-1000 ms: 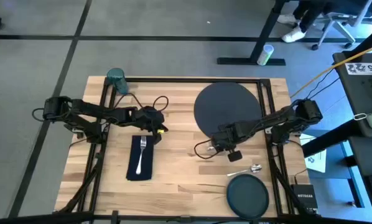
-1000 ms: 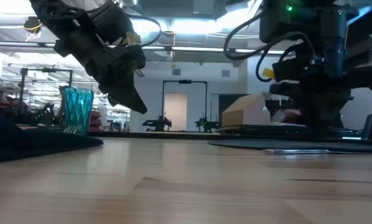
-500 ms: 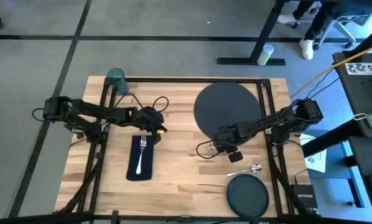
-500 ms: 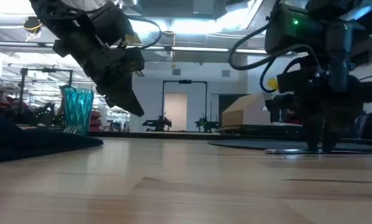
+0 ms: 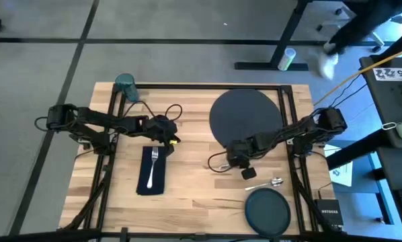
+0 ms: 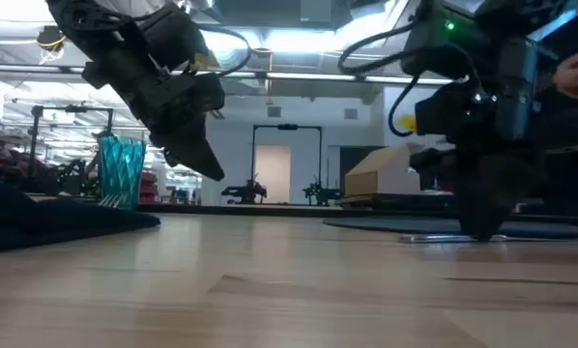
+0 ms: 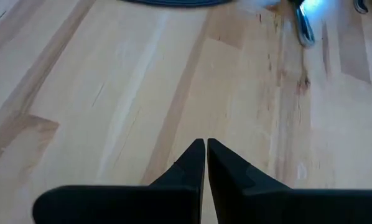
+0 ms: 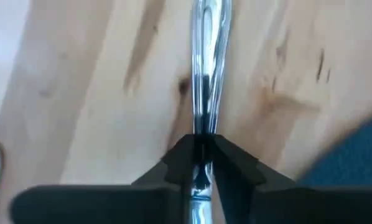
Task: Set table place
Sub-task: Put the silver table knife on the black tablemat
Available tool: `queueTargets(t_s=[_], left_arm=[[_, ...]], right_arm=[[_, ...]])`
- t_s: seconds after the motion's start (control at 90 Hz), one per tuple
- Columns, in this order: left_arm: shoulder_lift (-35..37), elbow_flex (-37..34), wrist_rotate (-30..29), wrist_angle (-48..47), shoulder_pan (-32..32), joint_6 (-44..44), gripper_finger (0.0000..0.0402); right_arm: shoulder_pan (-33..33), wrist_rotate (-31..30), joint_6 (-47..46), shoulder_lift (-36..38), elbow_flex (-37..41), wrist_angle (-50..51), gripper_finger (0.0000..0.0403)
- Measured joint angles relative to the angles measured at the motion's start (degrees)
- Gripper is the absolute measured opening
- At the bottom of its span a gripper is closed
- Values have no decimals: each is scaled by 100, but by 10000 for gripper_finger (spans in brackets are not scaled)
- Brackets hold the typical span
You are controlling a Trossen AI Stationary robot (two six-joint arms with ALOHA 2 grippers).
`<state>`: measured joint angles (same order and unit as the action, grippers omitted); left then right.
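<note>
My right gripper (image 5: 247, 172) stands low at the table, right of centre, shut on a silver knife (image 8: 206, 68) that lies flat on the wood. A spoon (image 5: 272, 181) lies just beside it, by the small dark plate (image 5: 267, 210). The large grey charger (image 5: 245, 115) sits at the far side. The fork (image 5: 152, 165) rests on the navy napkin (image 5: 151, 180) at the left. My left gripper (image 7: 205, 146) hangs shut above the table by the napkin's far end. The teal cup (image 5: 125, 84) stands at the far left corner. My right gripper pinches the knife's straight shaft (image 8: 203, 121) between its two fingers, one on each long side. The fingers point down from above and lie across the knife. The knife rests flat on the table (image 6: 444, 235); which end lies under the gripper I cannot tell.
Black rails (image 5: 110, 154) edge the table on both sides. Bare wood lies between the napkin and the right gripper. Cables loop on the table near each gripper (image 5: 174, 109). A person (image 6: 574, 87) shows beyond the table's right side.
My right gripper has shifted a little toward the table's left edge while coming down to the table. A person has moved about in the room behind.
</note>
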<state>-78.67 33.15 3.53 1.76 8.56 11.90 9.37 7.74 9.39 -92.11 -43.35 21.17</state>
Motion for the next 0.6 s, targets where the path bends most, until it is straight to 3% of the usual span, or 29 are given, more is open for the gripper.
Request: queueTargets(t_s=[0.156,0.422,0.6], left_arm=[[0,0,2,-25,-8,11,1],[0,0,2,-25,-7,13,1],[0,0,2,-22,-7,11,1]], right_arm=[[0,-38,147,-109,-75,-177,8],[-1,-65,444,26,-826,744,78],[-2,-188,561,23,-829,1094,113]])
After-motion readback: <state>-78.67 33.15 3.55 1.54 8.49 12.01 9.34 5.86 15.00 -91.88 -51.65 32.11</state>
